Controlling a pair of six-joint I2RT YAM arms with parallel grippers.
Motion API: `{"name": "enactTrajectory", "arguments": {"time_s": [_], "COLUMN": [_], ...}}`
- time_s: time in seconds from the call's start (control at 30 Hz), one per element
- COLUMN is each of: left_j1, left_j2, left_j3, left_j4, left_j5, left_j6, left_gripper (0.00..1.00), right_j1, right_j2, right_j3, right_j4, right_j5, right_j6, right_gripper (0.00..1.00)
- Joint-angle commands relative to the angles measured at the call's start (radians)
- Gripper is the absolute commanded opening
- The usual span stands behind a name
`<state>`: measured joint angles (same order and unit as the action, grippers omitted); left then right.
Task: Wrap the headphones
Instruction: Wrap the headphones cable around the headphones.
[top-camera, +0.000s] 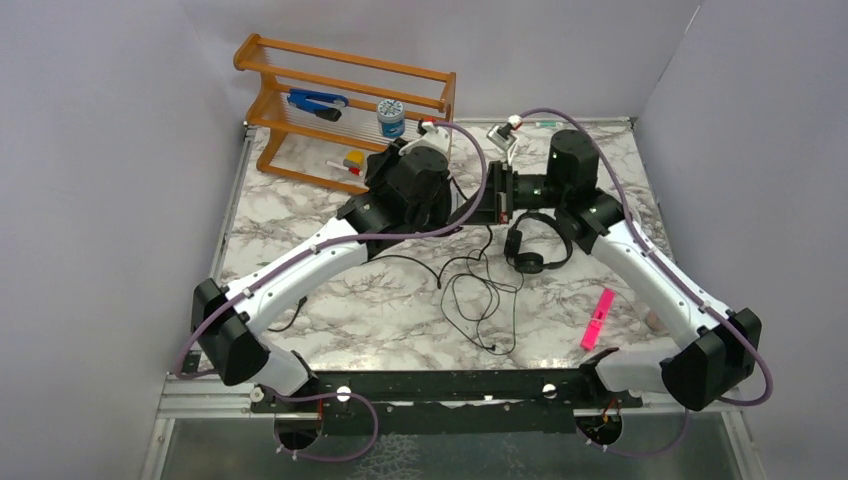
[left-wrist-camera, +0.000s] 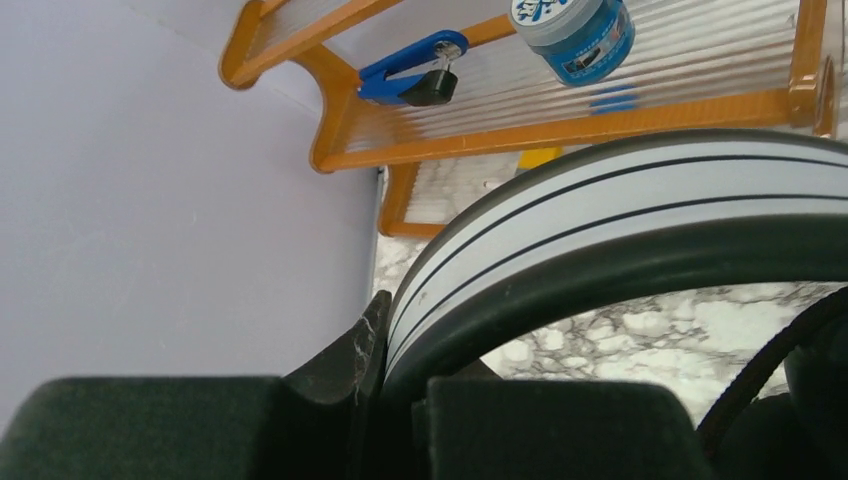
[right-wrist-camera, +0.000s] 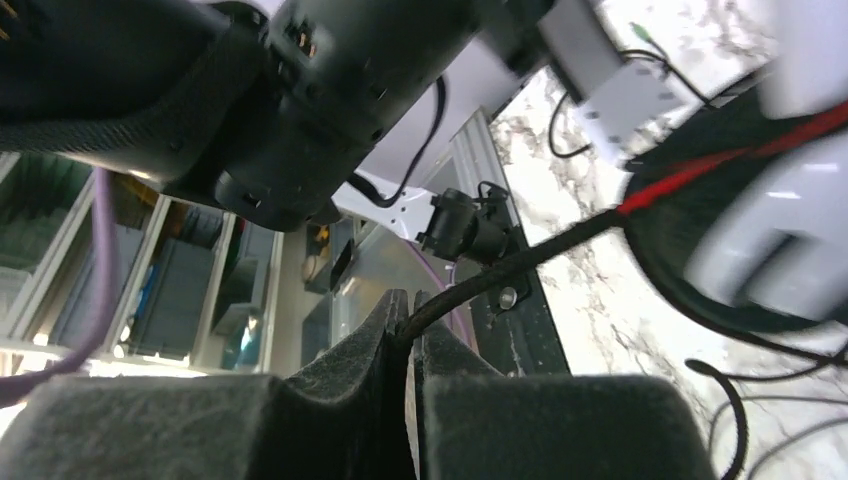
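Observation:
My left gripper (left-wrist-camera: 385, 340) is shut on the headband (left-wrist-camera: 620, 200) of the white headphones, white with a black padded inner side. In the top view this gripper (top-camera: 440, 195) is at the back middle and its arm hides most of that set. The right gripper (right-wrist-camera: 408, 310) is shut on the black braided cord (right-wrist-camera: 520, 262), which runs up to a blurred white ear cup with a black pad (right-wrist-camera: 780, 230). From above, the right gripper (top-camera: 490, 205) faces the left one closely. Small all-black headphones (top-camera: 535, 248) lie on the table below it. Loose cord loops (top-camera: 480, 290) trail toward the front.
A wooden rack (top-camera: 340, 90) stands at the back left with a blue clip (top-camera: 318, 102) and a blue jar (top-camera: 391, 118). A pink marker (top-camera: 597, 318) lies at the front right. Grey walls close in the marble table (top-camera: 300, 215) on three sides.

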<state>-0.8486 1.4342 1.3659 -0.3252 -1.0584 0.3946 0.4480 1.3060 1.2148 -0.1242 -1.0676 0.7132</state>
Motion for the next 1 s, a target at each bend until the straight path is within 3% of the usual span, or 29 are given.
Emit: {"name": "enactTrajectory", "arguments": {"time_s": [0.0,0.13,0.27,0.47,0.63,0.77,0.87,0.97], "left_j1": [0.003,0.004,0.004,0.004,0.004,0.005,0.005,0.005], "left_j2": [0.068,0.088,0.094,0.074,0.026,-0.002,-0.01,-0.013], "left_j3": [0.205,0.318,0.388,0.479,0.501,0.512,0.539,0.568], "left_j4": [-0.141,-0.234,-0.252,-0.253,-0.255,-0.255,-0.258,-0.268], "left_j5": [-0.088,0.04,0.105,0.195,0.265,0.303,0.324,0.335], "left_j6": [-0.332,-0.559,-0.668,-0.737,-0.821,-0.85,-0.852,-0.855], "left_gripper": [0.0,0.0,0.0,0.0,0.0,0.0,0.0,0.0], "right_j1": [0.13,0.233,0.307,0.376,0.413,0.453,0.457,0.463], "right_j2": [-0.082,-0.118,-0.155,-0.16,-0.174,-0.187,-0.187,-0.185], "right_j3": [-0.055,-0.128,-0.198,-0.301,-0.409,-0.443,-0.479,-0.534], "right_j4": [0.239,0.303,0.341,0.514,0.699,0.723,0.769,0.838], "right_j5": [0.126,0.306,0.462,0.489,0.534,0.632,0.656,0.661], "right_j6": [0.124,0.111,0.044,-0.105,-0.228,-0.343,-0.362,-0.351], "right_gripper": [0.12,0.09,0.09,0.26,0.34,0.37,0.39,0.51]}}
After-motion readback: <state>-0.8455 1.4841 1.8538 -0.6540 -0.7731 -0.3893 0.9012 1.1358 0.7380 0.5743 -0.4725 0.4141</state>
